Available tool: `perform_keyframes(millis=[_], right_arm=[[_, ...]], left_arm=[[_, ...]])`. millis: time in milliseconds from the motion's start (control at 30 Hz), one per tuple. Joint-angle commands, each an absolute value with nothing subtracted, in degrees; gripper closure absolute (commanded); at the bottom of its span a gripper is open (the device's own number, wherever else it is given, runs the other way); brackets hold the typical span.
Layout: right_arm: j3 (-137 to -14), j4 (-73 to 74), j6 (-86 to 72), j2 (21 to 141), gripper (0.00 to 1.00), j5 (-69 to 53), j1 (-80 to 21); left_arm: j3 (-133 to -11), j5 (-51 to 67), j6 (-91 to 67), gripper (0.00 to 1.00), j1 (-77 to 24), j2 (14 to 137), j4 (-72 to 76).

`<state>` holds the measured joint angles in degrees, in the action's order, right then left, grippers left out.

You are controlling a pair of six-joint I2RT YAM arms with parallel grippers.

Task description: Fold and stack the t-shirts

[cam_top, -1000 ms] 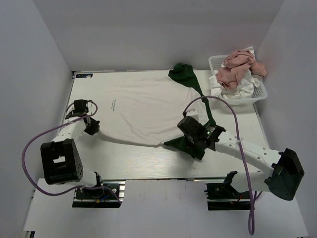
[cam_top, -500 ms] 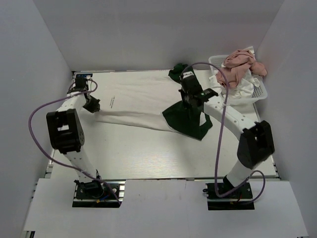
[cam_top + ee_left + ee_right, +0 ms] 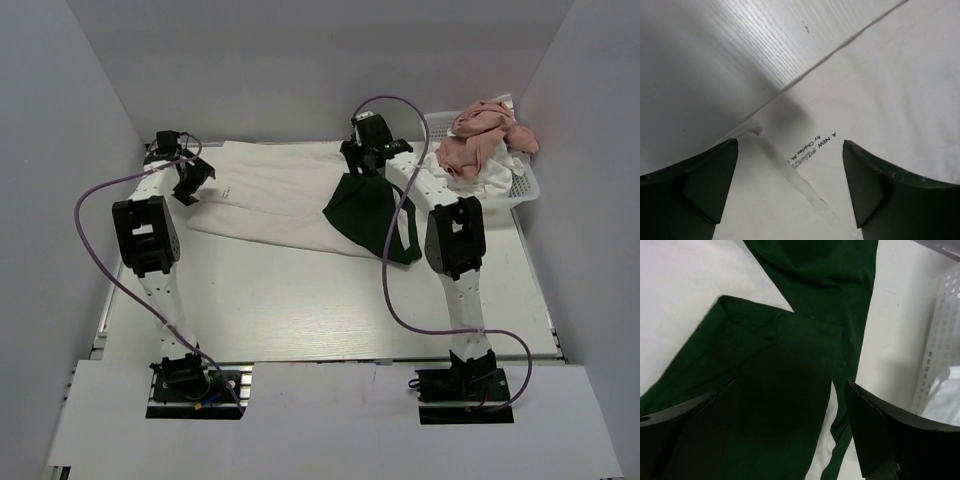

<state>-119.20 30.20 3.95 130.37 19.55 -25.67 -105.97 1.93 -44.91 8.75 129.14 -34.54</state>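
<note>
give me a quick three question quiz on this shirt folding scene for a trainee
1. True or false: a pink shirt lies in the basket.
2. The right pincer hangs over: A the green sleeve of the shirt spread on the table; B the pink shirt; C bare table.
3. Are the left pincer and the right pincer open or shut?
Key: 1 true; 2 A; 3 both open, with nothing between the fingers.
</note>
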Motion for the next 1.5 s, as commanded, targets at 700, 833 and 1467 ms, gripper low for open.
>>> perform_keyframes(millis=[700, 833, 1467], right_arm=[[-73.7, 9.9, -10.8, 111.0, 0.09, -3.3, -25.7], [-65.5, 9.3, -12.4, 109.3, 0.09, -4.8, -25.8], [-29.5, 28.3, -27.2, 48.7, 0.09, 1.9, -32.7]], left_arm=[[-90.1, 7.9, -40.2, 0.01, 4.3, 123.8, -30.3], [-82.5, 6.7, -40.8, 0.01, 4.3, 119.6, -31.6], [-32.2, 6.8, -45.9, 0.01, -2.3, 57.5, -39.6]])
